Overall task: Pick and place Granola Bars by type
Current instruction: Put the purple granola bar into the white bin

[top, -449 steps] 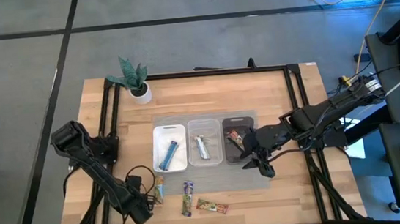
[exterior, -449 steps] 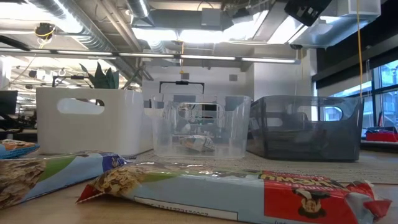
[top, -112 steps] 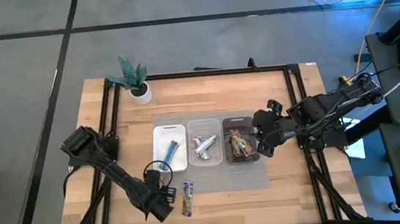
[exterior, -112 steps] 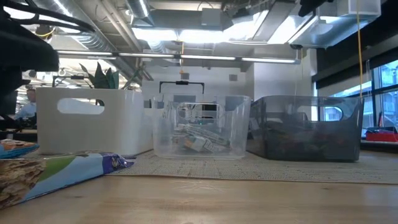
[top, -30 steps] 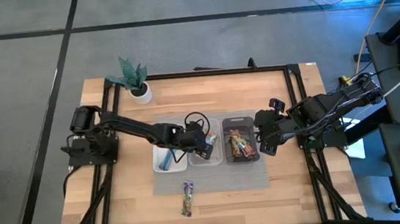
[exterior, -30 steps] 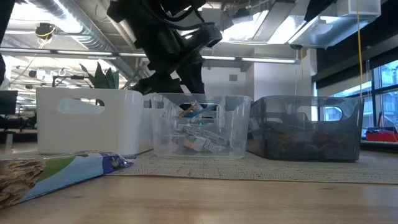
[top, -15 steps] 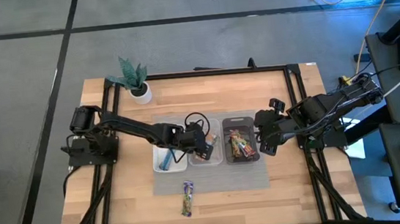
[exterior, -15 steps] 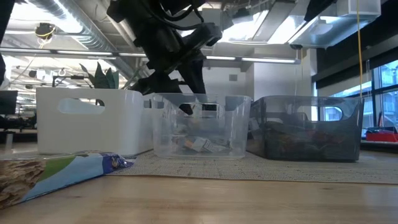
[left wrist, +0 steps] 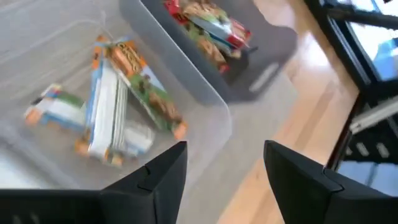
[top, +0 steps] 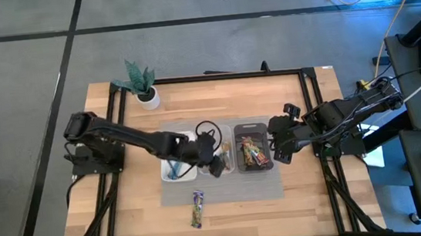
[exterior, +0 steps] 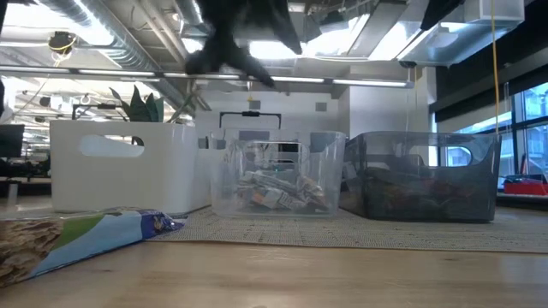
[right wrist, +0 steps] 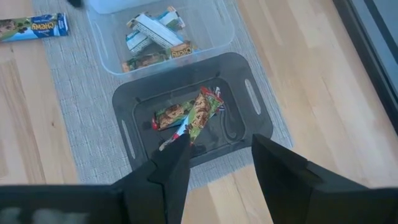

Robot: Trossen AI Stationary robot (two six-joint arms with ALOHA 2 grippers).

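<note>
Three trays sit side by side on a grey mat [top: 225, 190] mid-counter [top: 286, 103] in the high view: white tray [top: 168, 141] on the left, clear tray [exterior: 276, 171] in the middle, dark tray [right wrist: 245, 81] on the right. The silver-white bars [left wrist: 106, 112] lie piled in the clear tray, long axes mostly running along the tray's length, a couple crossed at an angle; the label on them is too blurred to read. The brown-green-red bars [right wrist: 199, 112] lie in the dark tray, bunched at its middle, long axes slanting from lower left to upper right of the right wrist frame. A blue bar [top: 175, 168] shows in the white tray, partly hidden by the arm. One bar is left on the counter [top: 196, 209], lower centre of the high frame, lying across the mat's front edge, long axis pointing toward the trays; in the right wrist view its wrapper reads something like "CHEWY" [right wrist: 34, 27]. Left arm stretches from the left edge across the white tray, elbow low, left pincer [left wrist: 217, 165] above the near edge of the clear tray, fingers spread and holding nothing. Right arm is folded in from the right, right pincer [right wrist: 217, 155] hanging over the dark tray's right side, fingers apart and empty. A potted plant [top: 142, 82] stands at the upper left corner of the counter.
</note>
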